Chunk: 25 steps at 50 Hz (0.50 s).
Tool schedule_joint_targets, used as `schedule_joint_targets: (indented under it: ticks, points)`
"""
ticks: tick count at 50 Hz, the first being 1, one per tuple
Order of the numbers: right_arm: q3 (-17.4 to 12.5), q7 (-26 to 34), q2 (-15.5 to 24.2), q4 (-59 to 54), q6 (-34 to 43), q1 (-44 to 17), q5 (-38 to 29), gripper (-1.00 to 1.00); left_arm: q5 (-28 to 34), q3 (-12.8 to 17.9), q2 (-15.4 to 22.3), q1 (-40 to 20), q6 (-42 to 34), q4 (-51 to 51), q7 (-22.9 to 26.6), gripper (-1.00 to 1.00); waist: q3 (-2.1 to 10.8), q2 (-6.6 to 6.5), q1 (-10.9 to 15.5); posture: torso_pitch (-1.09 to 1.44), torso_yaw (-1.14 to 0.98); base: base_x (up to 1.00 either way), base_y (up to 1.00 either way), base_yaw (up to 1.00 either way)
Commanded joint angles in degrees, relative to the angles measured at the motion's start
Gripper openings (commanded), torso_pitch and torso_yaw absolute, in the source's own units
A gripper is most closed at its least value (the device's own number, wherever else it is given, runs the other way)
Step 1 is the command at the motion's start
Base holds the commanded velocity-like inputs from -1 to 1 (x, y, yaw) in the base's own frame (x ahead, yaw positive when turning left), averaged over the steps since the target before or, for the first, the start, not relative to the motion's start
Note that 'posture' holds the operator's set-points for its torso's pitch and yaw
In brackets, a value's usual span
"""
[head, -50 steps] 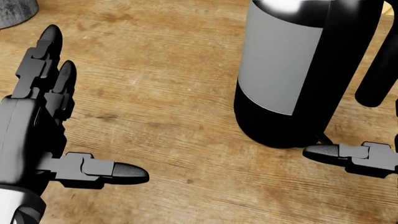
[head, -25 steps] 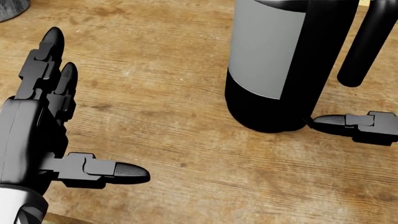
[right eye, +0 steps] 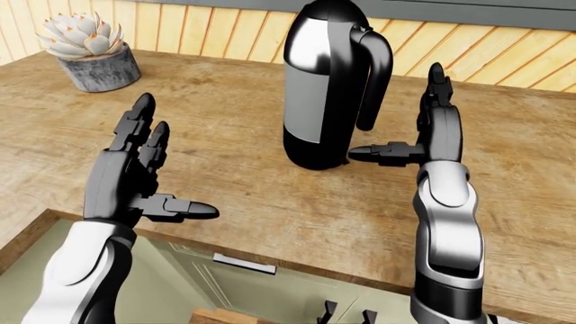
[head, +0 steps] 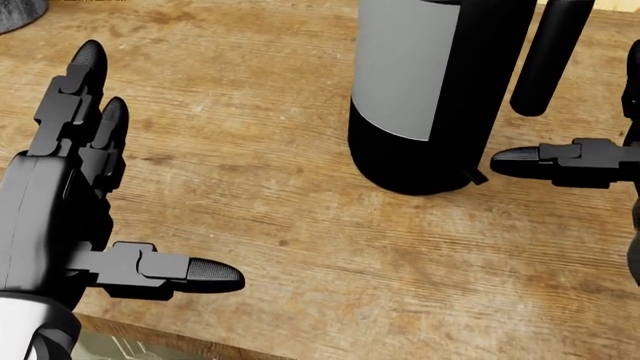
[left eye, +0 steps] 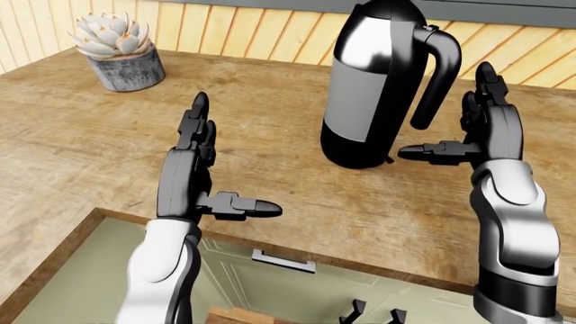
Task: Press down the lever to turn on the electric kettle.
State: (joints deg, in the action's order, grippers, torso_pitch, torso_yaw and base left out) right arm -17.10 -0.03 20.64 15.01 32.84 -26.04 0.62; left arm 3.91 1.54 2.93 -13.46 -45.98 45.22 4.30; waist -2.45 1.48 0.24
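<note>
No readable text (none anywhere)

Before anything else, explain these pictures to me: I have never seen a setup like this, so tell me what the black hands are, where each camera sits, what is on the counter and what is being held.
These are simulator renders from three cameras on a humanoid robot's head, looking out over its own arms. The black three-fingered shapes are its left hand and right hand, both open and holding nothing. They hover over a wooden counter. On it stands a black and silver electric kettle, its handle toward the right hand, whose thumb points at the kettle's base. A potted succulent sits at the left-eye view's top left. The head view looks steeply down, showing only the kettle's lower half.
</note>
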Motion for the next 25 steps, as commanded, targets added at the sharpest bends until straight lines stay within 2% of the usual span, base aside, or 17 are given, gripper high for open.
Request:
schedule_joint_targets:
  ticks: [1, 6, 17, 20, 21, 23, 24, 25]
  points:
    - [-0.59, -0.13, 1.22, 1.28, -1.63, -2.30, -0.44, 1.00, 0.00, 0.04, 0.17, -1.25, 1.67, 1.76, -0.12, 1.00, 1.05, 0.14, 0.05, 0.00, 0.00, 0.00, 0.00, 0.00]
    - [0.28, 0.17, 1.35, 0.54, -1.18, -3.91, -1.20, 1.00, -0.11, 0.13, 0.19, -1.33, 1.95, 1.37, -0.10, 1.00, 1.09, -0.05, -0.05, 0.00, 0.00, 0.00, 0.00, 0.00]
    - [1.68, 0.53, 0.58, -1.76, -2.32, -5.59, -2.40, 1.00, -0.20, 0.09, 0.15, -0.63, 2.79, 1.10, -0.15, 1.00, 1.29, -1.51, 0.06, 0.00, 0.00, 0.00, 0.00, 0.00]
    - [2.03, 0.39, 0.11, -2.57, -3.08, -5.60, -2.67, 1.00, -0.20, 0.09, 0.11, -0.32, 3.03, 1.16, -0.15, 1.00, 1.56, 0.35, 0.11, 0.00, 0.00, 0.00, 0.00, 0.00]
    - [2.07, 0.41, 0.13, -2.83, -3.12, -5.77, -2.73, 1.00, -0.19, 0.08, 0.10, -0.26, 3.06, 1.17, -0.13, 1.00, 1.92, 1.42, 0.41, 0.00, 0.00, 0.00, 0.00, 0.00]
    - [2.02, 0.54, 0.42, -4.19, -3.70, -6.30, -2.88, 1.00, -0.22, 0.09, 0.04, -0.04, 3.17, 1.26, -0.12, 1.00, 1.47, 1.50, 0.47, 0.00, 0.00, 0.00, 0.00, 0.00]
    - [2.00, 0.48, 0.39, -4.87, -4.17, -6.25, -2.93, 1.00, -0.21, 0.07, 0.03, 0.02, 3.22, 1.25, -0.13, 1.00, 1.55, 0.95, 0.52, 0.00, 0.00, 0.00, 0.00, 0.00]
    - [1.96, 0.44, 0.41, -5.39, -4.59, -6.13, -2.99, 1.00, -0.20, 0.02, -0.01, 0.12, 3.26, 1.23, -0.15, 1.00, 1.60, 1.03, 0.40, 0.00, 0.00, 0.00, 0.00, 0.00]
